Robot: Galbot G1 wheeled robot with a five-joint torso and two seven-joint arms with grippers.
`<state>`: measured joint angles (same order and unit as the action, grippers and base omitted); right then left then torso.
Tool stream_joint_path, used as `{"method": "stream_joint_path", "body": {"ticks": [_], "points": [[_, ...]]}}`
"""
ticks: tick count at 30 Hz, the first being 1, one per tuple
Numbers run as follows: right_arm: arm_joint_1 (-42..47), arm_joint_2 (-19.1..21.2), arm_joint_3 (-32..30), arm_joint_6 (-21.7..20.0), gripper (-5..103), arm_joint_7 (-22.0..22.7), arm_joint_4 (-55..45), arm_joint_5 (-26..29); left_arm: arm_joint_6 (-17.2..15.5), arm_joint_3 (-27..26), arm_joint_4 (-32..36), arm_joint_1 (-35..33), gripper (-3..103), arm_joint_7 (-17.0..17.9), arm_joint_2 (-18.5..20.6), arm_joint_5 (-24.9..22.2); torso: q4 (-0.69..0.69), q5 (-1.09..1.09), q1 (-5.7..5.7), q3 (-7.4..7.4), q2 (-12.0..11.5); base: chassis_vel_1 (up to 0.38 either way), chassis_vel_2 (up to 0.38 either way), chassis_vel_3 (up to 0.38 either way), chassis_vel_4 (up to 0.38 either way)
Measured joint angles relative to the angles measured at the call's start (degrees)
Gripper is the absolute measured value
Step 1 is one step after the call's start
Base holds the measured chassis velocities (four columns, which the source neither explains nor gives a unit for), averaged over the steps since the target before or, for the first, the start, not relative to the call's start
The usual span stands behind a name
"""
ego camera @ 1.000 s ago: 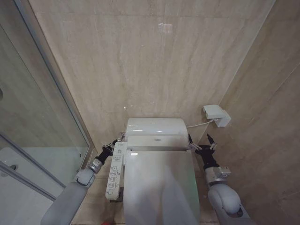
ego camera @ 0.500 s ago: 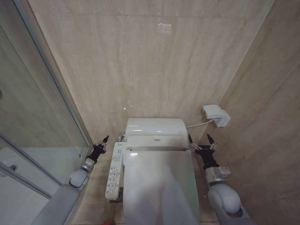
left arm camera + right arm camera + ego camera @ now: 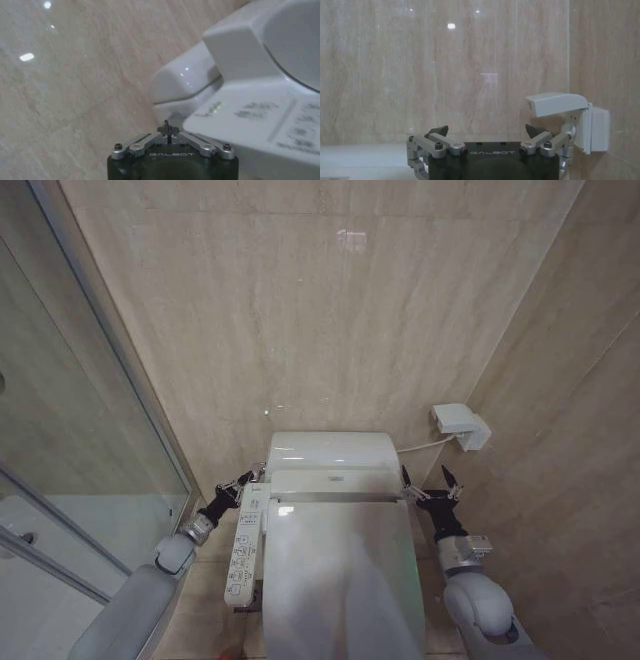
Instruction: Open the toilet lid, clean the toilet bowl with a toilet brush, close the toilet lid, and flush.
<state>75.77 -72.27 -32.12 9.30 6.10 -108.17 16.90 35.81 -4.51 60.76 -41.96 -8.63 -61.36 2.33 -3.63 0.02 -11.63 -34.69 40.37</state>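
Toilet lid (image 3: 340, 580), glossy white, lies shut over the toilet bowl (image 3: 262, 605) in the lower middle of the head view, with the white tank unit (image 3: 333, 451) behind it against the beige tiled wall (image 3: 300, 310). Along the toilet's left side runs the long white button panel (image 3: 246, 545).

From the head view the left gripper (image 3: 243, 479) sits at the far end of that panel, just beside the gap between panel and tank, and its fingers look drawn together. The left wrist view confirms this: the gripper's fingers (image 3: 168, 129) meet in a closed point, holding nothing, close to the corner of the panel (image 3: 260, 123) whose printed button labels read only as faint marks.

The right gripper (image 3: 431, 483) is raised at the toilet's right rear corner, near the lid hinge but apart from it. Its two dark fingertips (image 3: 536, 131) stand wide apart in the right wrist view, empty. That same view faces the wall and brings up the white wall box (image 3: 570, 120) with its cover tipped up, which the head view places on the right wall, joined to the tank by a white cable (image 3: 425, 446).

A glass shower screen (image 3: 70, 440) borders the left.
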Motion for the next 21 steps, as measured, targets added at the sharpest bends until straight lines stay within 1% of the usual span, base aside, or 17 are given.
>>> {"method": "stream_joint_path", "body": {"ticks": [3, 7, 18, 21], "points": [[0.0, 0.0, 0.0, 0.0, 100, 0.0, 0.0, 0.0, 0.2, 0.4, -0.4, 0.0, 0, -0.3, 0.0, 0.0, 0.00, 0.00, 0.00, 0.00, 0.0, 0.000, 0.000, 0.000, 0.000], [0.0, 0.0, 0.0, 0.0, 100, 0.0, 0.0, 0.0, 0.4, 0.7, -1.4, 0.0, 0, -0.6, 0.0, 0.0, -0.06, 0.00, 0.00, 0.01, 0.0, 0.000, 0.000, 0.000, 0.000], [0.0, 0.0, 0.0, 0.0, 100, 0.0, 0.0, 0.0, 0.5, 1.9, -4.9, 1.9, 0, -1.0, -1.5, 0.0, 0.00, 0.00, 0.01, 0.00, 0.0, 0.000, 0.000, 0.000, 0.000], [0.0, 0.0, 0.0, 0.0, 100, 0.0, 0.0, 0.0, 0.6, 2.0, -5.3, 2.3, 0, -1.0, -1.8, 0.0, -0.01, -0.01, 0.00, 0.00, 0.0, 0.000, 0.000, 0.000, 0.000]]}}
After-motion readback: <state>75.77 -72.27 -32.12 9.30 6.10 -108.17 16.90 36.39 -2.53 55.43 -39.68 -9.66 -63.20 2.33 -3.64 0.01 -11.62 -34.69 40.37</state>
